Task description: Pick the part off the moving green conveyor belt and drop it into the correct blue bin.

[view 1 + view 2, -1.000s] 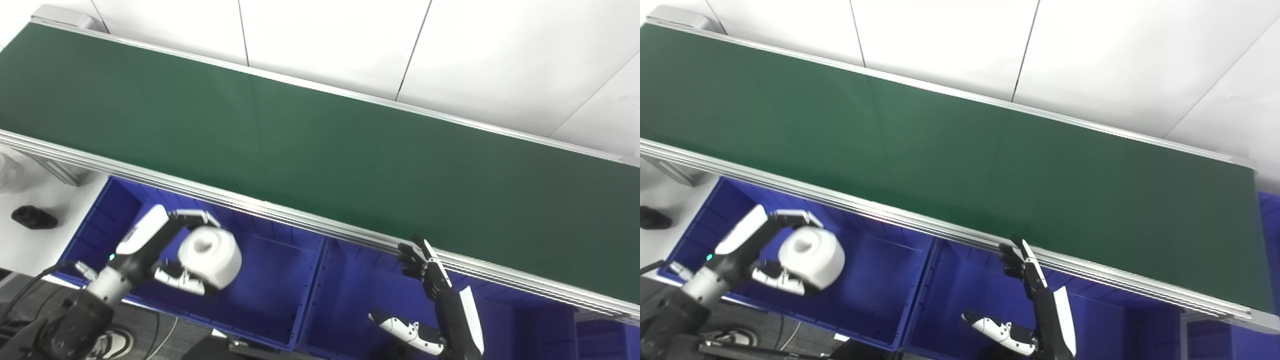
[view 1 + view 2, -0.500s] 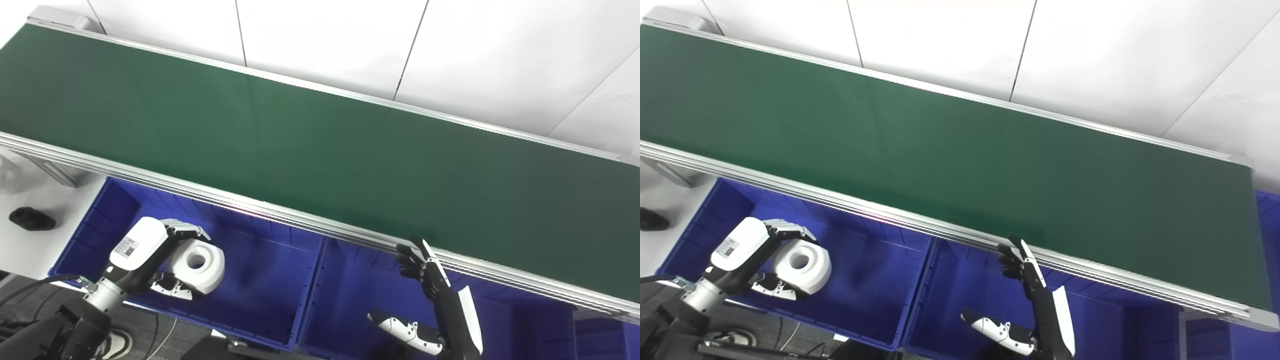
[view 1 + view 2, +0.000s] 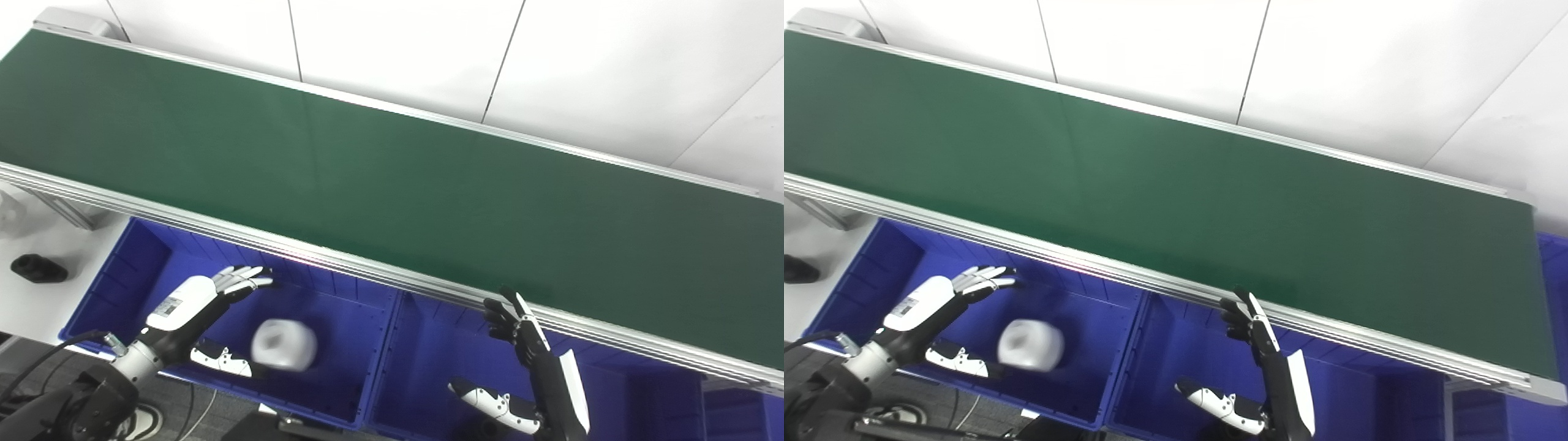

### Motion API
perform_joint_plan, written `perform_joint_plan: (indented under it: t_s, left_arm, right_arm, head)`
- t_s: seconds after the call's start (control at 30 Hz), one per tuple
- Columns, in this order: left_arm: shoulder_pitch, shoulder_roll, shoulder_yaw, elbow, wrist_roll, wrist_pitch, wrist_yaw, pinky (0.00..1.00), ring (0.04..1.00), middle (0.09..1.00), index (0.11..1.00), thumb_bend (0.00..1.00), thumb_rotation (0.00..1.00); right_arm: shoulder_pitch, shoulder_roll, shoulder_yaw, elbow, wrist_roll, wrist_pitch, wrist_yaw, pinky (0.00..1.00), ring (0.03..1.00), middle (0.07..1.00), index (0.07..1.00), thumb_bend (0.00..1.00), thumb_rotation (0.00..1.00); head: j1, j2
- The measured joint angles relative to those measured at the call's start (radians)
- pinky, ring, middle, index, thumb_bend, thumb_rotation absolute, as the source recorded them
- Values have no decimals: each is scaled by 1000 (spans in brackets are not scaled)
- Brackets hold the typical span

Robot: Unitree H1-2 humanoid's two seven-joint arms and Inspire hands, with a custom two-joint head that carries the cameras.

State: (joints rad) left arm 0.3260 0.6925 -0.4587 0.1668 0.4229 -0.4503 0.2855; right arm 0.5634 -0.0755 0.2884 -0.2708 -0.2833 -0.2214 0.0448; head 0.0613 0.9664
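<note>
The white round part (image 3: 283, 345) is blurred and free of any hand, inside the left blue bin (image 3: 343, 318). My left hand (image 3: 202, 306) is open over that bin, fingers spread, just left of the part. My right hand (image 3: 527, 361) is open, fingers straight, over the middle blue bin (image 3: 441, 343) below the belt's near rail. The green conveyor belt (image 3: 392, 177) carries no part in view.
The belt's aluminium near rail (image 3: 343, 260) runs just above both bins. A small black object (image 3: 38, 268) lies on the white surface at far left. Another blue bin (image 3: 735, 410) shows at the lower right.
My left hand lowered the part into the left bin, then opened its fingers and let it go. The part now drops to the right of the hand. The right hand stayed still.
</note>
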Motion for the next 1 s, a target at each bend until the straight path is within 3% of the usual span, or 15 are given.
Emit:
perform_joint_plan:
  t_s: [0.27, 0.57, 0.83, 0.9, 1.0]
  left_arm:
    - [25, -35, 35, -52, -99, 2, -106, 946, 926, 935, 915, 868, 919]
    - [44, -111, 45, -193, -229, 5, -171, 809, 852, 870, 865, 913, 830]
    - [39, -201, 42, -311, -298, 6, -296, 785, 838, 862, 867, 916, 797]
    - [28, -222, 38, -313, -304, 6, -328, 796, 847, 871, 877, 920, 796]
    - [3, -251, 34, -303, -304, 6, -378, 805, 852, 877, 881, 911, 781]
  right_arm:
    - [9, -1, -2, -12, 13, 10, 4, 792, 834, 848, 936, 720, 317]
    - [9, -22, -13, -18, 41, 10, 15, 796, 838, 854, 938, 714, 298]
    - [14, -29, -16, -18, 50, 10, 22, 808, 850, 865, 942, 722, 292]
    - [17, -27, -14, -18, 46, 10, 22, 813, 852, 874, 942, 723, 291]
    - [21, -18, -7, -18, 33, 10, 21, 807, 850, 883, 937, 733, 302]
  head:
    - [46, 3]
    - [75, 5]
    - [3, 6]
    - [-101, 5]
    - [-163, 3]
